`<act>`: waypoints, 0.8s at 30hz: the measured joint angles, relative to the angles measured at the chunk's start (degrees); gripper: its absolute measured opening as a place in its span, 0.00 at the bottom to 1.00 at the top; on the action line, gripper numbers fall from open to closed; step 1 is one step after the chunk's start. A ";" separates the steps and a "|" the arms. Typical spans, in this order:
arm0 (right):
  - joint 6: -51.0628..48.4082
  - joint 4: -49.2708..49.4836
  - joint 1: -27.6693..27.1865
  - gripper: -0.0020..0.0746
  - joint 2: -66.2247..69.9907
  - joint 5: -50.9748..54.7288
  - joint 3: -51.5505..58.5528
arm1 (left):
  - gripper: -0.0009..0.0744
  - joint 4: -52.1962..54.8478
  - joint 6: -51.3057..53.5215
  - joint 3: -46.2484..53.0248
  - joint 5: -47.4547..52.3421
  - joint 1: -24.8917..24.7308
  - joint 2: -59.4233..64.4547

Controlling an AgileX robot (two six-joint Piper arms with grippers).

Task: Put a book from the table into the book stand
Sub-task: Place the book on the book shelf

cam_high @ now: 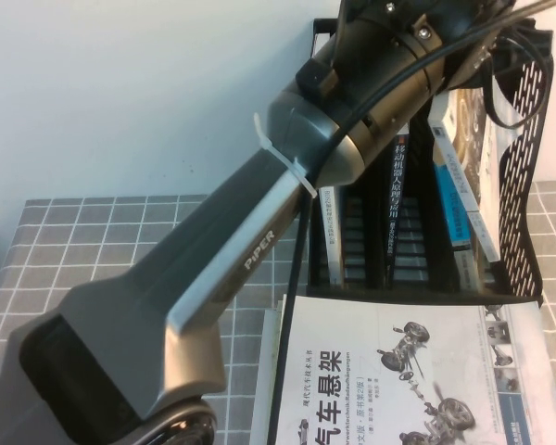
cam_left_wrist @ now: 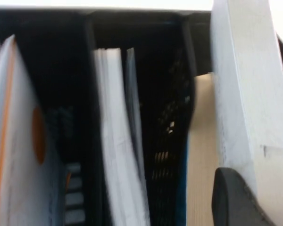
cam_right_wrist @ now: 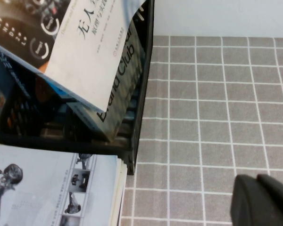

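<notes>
White-and-dark book [cam_right_wrist: 85, 52] in left hand [cam_left_wrist: 233, 202] tops book stand [cam_right_wrist: 144, 94]; right hand [cam_right_wrist: 262, 197] beside.

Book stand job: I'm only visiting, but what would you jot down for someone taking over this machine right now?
Left gripper: up over the book stand, grip hidden.
Right gripper: high over the table, beside the stand.
The book leans tilted inside the stand, its top sticking out.
Left to do: probably check it is seated, then pull the left arm clear.
The car-parts book lies before the stand.
</notes>
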 joint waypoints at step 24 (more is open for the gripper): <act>-1.29 0.57 0.00 0.02 0.00 -0.84 0.00 | 0.14 19.26 -11.71 -0.36 -6.90 -6.92 -1.91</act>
